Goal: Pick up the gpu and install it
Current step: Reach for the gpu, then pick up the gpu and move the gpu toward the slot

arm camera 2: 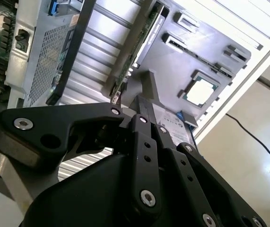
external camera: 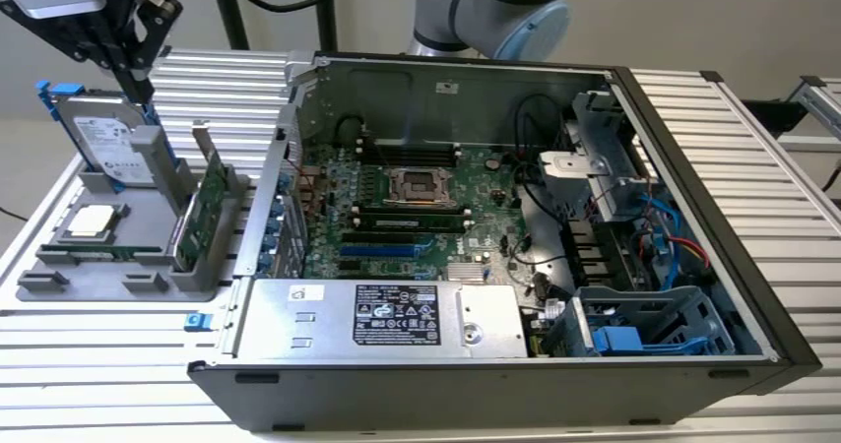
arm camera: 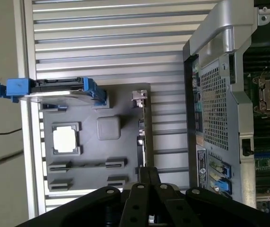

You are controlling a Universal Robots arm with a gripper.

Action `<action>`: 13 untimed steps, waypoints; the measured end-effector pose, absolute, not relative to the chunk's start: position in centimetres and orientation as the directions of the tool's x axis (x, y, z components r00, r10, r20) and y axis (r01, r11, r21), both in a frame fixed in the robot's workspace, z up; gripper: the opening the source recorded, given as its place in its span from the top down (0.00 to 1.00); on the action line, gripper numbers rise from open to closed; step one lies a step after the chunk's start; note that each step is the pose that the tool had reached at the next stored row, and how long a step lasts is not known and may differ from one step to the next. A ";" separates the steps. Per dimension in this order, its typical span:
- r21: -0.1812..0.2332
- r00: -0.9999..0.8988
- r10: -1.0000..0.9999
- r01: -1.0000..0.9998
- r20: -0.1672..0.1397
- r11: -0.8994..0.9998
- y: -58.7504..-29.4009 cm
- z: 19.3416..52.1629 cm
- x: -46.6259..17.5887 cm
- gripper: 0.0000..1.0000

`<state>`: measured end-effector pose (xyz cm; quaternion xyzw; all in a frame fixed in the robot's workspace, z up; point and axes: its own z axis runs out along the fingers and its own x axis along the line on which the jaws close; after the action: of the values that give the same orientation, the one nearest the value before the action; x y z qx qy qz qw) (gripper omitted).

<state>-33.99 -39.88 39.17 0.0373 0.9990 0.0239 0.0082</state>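
Gpu (external camera: 211, 202), a thin flat green circuit card with a silver metal end bracket, stands on edge in a slot of the grey plastic holder tray (external camera: 132, 276), on the tray's side nearest the open black computer case (external camera: 447, 94); edge-on in both wrist views (arm camera: 144, 127) (arm camera 2: 135, 52); nothing touches it.

Black two-finger gripper (external camera: 140, 87) hangs above the tray, over the end holding the upright silver hard drive in its blue frame (external camera: 112, 138), apart from the card; claw looks clenched, tips together, grasping nothing (arm camera: 149, 171).

Small square silver processor chip (external camera: 90, 221) lies flat in the tray, on the side away from the case.

Progress: early, as I judge it; card not yet picked up, nothing installed; green motherboard (external camera: 394, 207) in the case, beside the tray, shows no card seated.

Hard to make out: card's black shroud face is turned away; gripper body is cut off by the exterior view's upper edge; which motherboard slot is meant I cannot tell.
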 end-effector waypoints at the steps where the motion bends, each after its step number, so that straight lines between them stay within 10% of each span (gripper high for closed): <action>1: 0.048 -0.997 0.075 0.074 -0.015 0.996 -39.9 39.2 -34.1 1.00; 13: 0.048 -0.997 0.075 0.074 -0.014 0.996 -39.9 39.2 -34.1 1.00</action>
<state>-34.13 -39.88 39.17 0.0373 0.9990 0.0239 0.0078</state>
